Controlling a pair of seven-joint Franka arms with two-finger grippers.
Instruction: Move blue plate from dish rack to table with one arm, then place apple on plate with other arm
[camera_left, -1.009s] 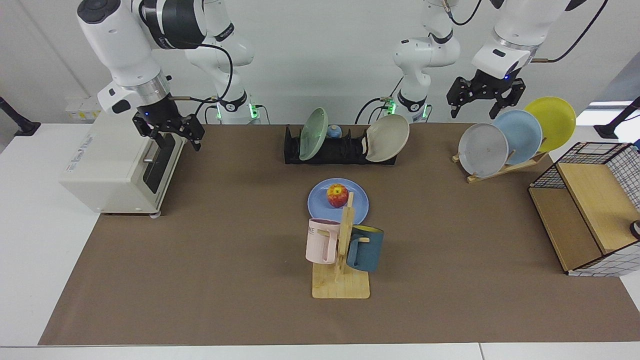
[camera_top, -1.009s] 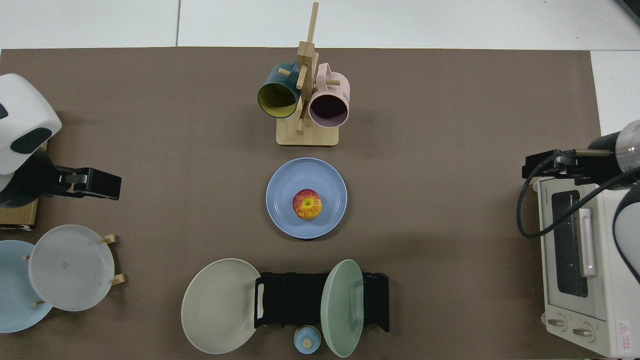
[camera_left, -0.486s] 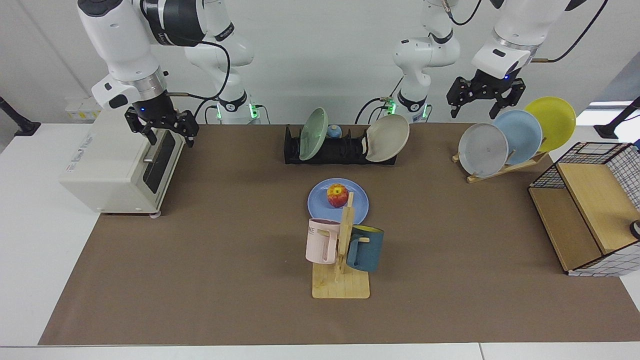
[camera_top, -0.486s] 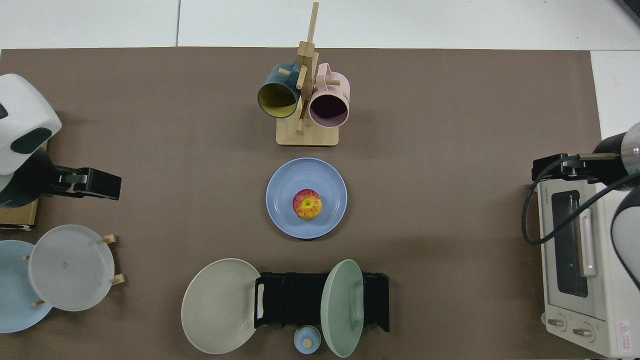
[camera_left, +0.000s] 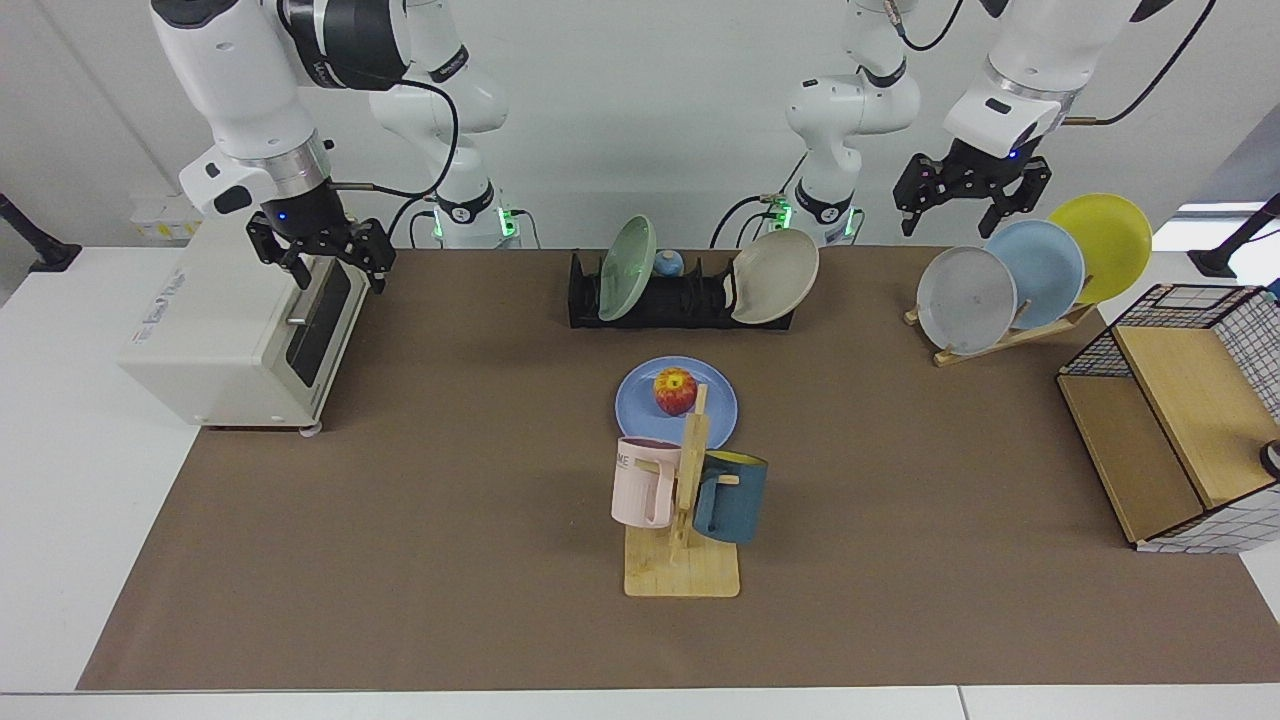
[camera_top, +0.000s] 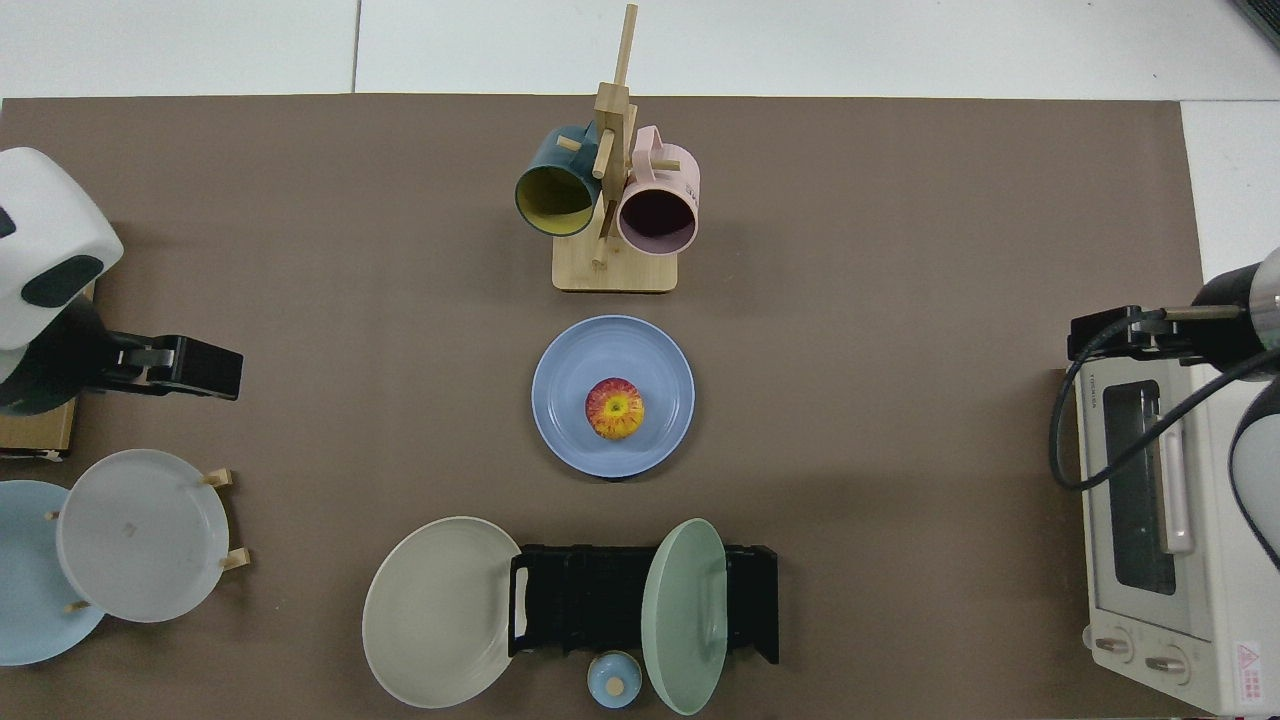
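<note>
The blue plate (camera_left: 676, 403) lies flat on the table (camera_left: 450, 520) with the apple (camera_left: 675, 390) at its middle, well apart from both grippers and roughly midway between them. The right gripper (camera_left: 320, 262) hangs above the front edge of a white toaster oven (camera_left: 235, 335), jaws spread and holding nothing; the oven's glass door is right below its fingertips. The left gripper (camera_left: 968, 205) hovers high over the table, to the side of a slanted wooden rack (camera_left: 1000, 340) that carries a grey plate (camera_left: 965, 300), a pale blue plate (camera_left: 1040, 270) and a yellow plate (camera_left: 1105, 245), its jaws also wide and empty. Between the two grippers stands the dish rack (camera_left: 680, 295), with a green plate (camera_left: 626, 267) upright in it and a beige plate (camera_left: 775, 275) leaning at its end. On the plate's other side from the dish rack, a wooden mug stand (camera_left: 685, 540) with a pink mug (camera_left: 640, 482) and a dark teal mug (camera_left: 732, 497) hides part of the plate's rim in the facing view. A wire basket (camera_left: 1180, 420) sits near the table edge, beyond the left gripper
</note>
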